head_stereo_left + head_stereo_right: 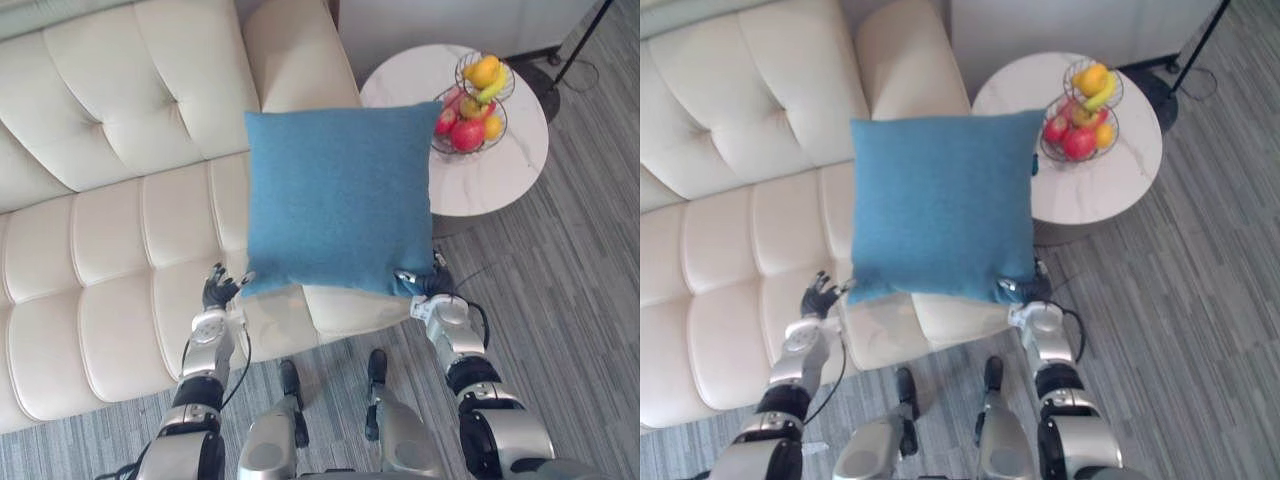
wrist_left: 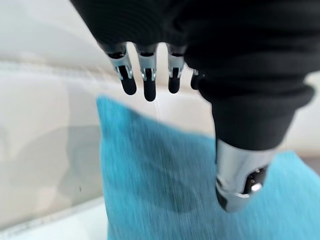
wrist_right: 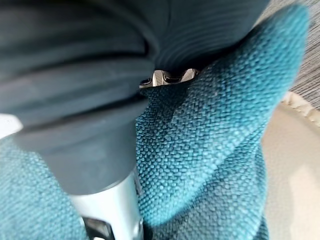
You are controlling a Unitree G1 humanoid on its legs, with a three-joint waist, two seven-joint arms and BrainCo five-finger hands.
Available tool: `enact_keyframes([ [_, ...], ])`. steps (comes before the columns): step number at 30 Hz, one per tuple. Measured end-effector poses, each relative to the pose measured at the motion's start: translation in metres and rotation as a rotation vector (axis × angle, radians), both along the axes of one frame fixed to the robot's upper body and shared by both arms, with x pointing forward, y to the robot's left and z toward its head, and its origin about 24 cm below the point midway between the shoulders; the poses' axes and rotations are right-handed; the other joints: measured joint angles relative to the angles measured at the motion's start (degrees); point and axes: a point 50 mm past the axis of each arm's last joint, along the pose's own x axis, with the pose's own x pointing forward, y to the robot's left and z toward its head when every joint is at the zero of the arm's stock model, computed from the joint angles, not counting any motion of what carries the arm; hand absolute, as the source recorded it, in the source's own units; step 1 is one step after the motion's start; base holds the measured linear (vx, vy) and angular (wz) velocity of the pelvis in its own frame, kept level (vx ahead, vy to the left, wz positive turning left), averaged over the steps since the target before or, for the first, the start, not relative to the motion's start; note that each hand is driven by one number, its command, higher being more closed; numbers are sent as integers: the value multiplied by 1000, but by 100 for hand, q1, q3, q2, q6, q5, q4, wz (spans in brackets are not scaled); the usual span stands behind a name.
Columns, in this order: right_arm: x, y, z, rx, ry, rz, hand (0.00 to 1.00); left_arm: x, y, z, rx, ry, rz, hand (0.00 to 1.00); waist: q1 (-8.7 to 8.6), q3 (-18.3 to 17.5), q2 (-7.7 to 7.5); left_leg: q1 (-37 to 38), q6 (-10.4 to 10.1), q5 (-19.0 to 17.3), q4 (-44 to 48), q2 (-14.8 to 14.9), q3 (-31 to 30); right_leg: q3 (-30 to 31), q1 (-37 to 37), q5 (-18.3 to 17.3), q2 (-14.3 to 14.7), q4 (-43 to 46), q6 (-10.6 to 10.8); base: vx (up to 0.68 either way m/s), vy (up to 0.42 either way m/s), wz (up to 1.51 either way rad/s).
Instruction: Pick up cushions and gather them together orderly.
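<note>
Blue cushion (image 1: pixel 340 195) is resting on the sofa (image 1: pixel 100 250), flat face toward the head camera. It's square, so no real long axis, and its lower edge runs from one hand to the other.

My right hand (image 1: pixel 430 288) is on the lower right corner. In the right wrist view the fabric is bunched tight against the hand, so I read it as pressed against that corner but not yet clamped.

My left hand (image 1: pixel 220 292) is at the lower left corner with fingers (image 2: pixel 150 85) straight and spread and nothing curled round the cloth. I can't tell if the thumb touches or just hovers.

So the cushion sits forward of both hands. The sofa seat lies under it toward my left, and the round table (image 1: pixel 500 170) with the fruit basket (image 1: pixel 470 110) is off to my right. My guess: both hands should close before any lift.
</note>
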Motion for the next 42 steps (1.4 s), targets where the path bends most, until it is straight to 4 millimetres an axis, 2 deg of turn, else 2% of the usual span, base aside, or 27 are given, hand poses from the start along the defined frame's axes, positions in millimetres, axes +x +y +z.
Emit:
enact_keyframes([
  [3, 10, 10, 14, -11, -40, 36, 100, 14, -11, 17, 15, -50, -40, 100, -34, 108, -20, -95, 2, 63, -8, 13, 53, 81, -146, 81, 23, -1, -4, -93, -40, -14],
  [7, 15, 17, 23, -33, -67, 58, 100, 17, -9, 24, 11, -69, -13, 100, -53, 136, -22, -112, -10, 83, -9, 28, 79, 111, -183, 118, 42, -2, -15, -31, -12, -4],
  [11, 21, 20, 41, -20, -136, 65, 100, 24, -5, 51, 53, -169, -22, 100, -68, 303, -79, -130, 1, 99, -9, 20, 52, 95, -185, 141, 35, -3, -15, -5, -1, 3],
  [14, 21, 20, 48, -4, -166, 68, 100, 27, -12, 63, 65, -215, -52, 100, -76, 313, -83, -192, 11, 110, -9, 9, -13, 45, -199, 152, 22, -17, -17, 13, 5, 12],
  [19, 11, 18, 54, 22, -237, 64, 100, 28, -26, 86, 68, -316, -106, 100, -76, 313, -82, -202, 12, 112, -19, 5, -138, 11, -155, 153, 11, -17, -18, 28, 9, 11],
  [22, 0, 17, 49, 35, -250, 60, 100, 18, -31, 95, 73, -379, -131, 100, -105, 309, -77, -170, 11, 115, -26, 2, -269, -20, -46, 152, 9, -47, -18, 26, 11, 19],
  [24, -11, 18, 37, 32, -228, 77, 100, 6, -36, 89, 68, -385, -149, 100, -122, 267, -76, -61, -2, 157, -130, 20, -371, -52, 72, 151, 35, -64, -18, 40, 12, 25],
  [30, -27, 23, 28, 28, -226, 141, 100, -17, -32, 66, 49, -337, -138, 100, -123, 44, -67, -24, -8, 223, -239, 15, -466, 18, 145, 149, 46, -104, -17, 16, 16, 10],
  [31, -31, 25, 25, 28, -220, 155, 100, -23, -30, 59, 45, -317, -131, 100, -122, -31, -66, 32, -8, 222, -243, 15, -470, 55, 225, 147, 50, -152, -16, 9, 11, 5],
  [33, -40, 23, 12, 33, -177, 172, 100, -39, -29, 40, 24, -259, -116, 100, -93, -435, -52, 50, -9, 222, -277, 37, -491, 99, 250, 129, 78, -188, -6, 11, 2, 2],
  [36, -52, 22, 8, 43, -177, 185, 100, -51, -28, 30, 4, -230, -114, 100, -53, -623, -57, 190, -28, 231, -309, 70, -559, 170, 415, 31, 111, -184, -27, 13, -8, 12],
  [38, -60, 22, 4, 55, -174, 199, 100, -59, -26, 25, -12, -214, -111, 100, -61, -803, -74, 238, -73, 259, -364, 61, -666, 285, 479, -204, 103, -125, 16, -24, -24, 27],
  [42, -71, 29, -3, 86, -157, 225, 100, -81, -24, 11, -36, -167, -94, 100, -33, -1061, 28, 457, -164, 330, -506, 186, -717, 296, 647, -296, 241, -108, 6, -15, -60, 6],
])
